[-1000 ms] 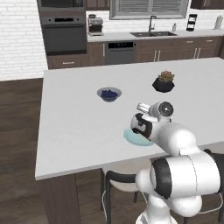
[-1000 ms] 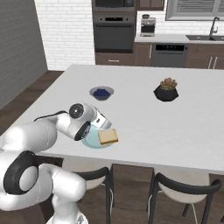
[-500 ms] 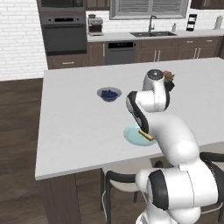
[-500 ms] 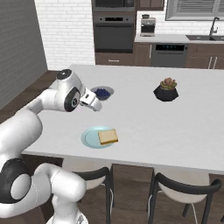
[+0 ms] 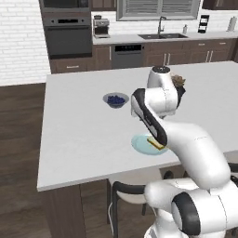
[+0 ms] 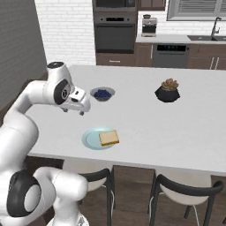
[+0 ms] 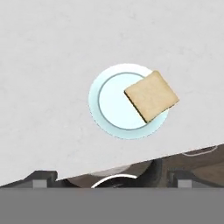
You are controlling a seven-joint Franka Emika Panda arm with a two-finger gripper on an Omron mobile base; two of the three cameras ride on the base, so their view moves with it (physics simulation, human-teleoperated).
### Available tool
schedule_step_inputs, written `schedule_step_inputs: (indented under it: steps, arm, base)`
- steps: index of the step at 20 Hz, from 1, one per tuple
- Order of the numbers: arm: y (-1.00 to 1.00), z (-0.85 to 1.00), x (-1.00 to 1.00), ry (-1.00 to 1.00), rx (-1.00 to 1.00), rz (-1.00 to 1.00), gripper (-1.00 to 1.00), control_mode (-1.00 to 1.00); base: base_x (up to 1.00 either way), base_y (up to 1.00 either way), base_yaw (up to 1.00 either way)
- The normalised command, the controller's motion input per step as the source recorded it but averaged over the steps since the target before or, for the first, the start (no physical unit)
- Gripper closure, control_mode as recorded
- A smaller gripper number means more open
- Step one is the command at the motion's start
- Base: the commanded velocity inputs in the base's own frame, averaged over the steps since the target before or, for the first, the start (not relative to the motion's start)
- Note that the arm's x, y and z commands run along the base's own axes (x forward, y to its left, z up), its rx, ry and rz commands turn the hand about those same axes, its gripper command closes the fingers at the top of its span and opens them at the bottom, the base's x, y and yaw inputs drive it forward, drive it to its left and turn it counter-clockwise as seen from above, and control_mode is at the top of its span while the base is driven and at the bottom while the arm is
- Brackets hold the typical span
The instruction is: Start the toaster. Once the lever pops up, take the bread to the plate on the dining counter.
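One slice of bread (image 6: 108, 137) lies on the plate (image 6: 91, 139) near the dining counter (image 6: 176, 128)'s front edge — delivery looks complete. The gripper (image 6: 80, 106) hangs above, jaws apart, holding nothing — little remains.

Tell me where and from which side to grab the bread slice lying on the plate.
Grip the bread across the corner that overhangs the plate rim, coming from above. It lies flat, so only its thin edges offer a hold, and the overhang probably leaves room for a finger.
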Motion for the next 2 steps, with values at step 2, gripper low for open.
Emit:
schedule_step_inputs:
  steps: [2]
  arm:
    - [0.07, -0.28, -0.76, -0.02, 0.0, 0.15, -1.0, -1.0]
  base:
    - [0.0, 0.0, 0.0]
